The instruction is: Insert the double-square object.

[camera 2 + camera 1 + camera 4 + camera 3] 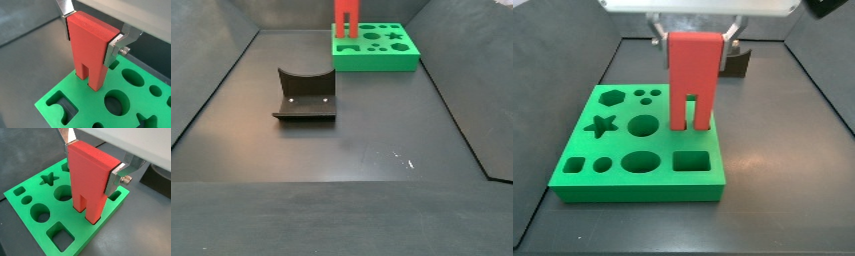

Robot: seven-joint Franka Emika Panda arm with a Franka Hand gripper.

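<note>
A: Starting at the left of a side view, what lies there?

B: A green foam board cut with shaped holes: a hexagon, a star, small dots, round holes and a square one near its front edge.

A: And to the right of those?

B: The tall red block with two square prongs stands upright over the board's right half, prongs pointing down, their tips at the board's top face.

A: Is the pincer holding it?

B: Yes, its flat silver fingers are clamped on the block's solid upper end in both wrist views.

A: Anything else on the dark counter?

B: The dark L-shaped fixture, well apart from the board.
</note>
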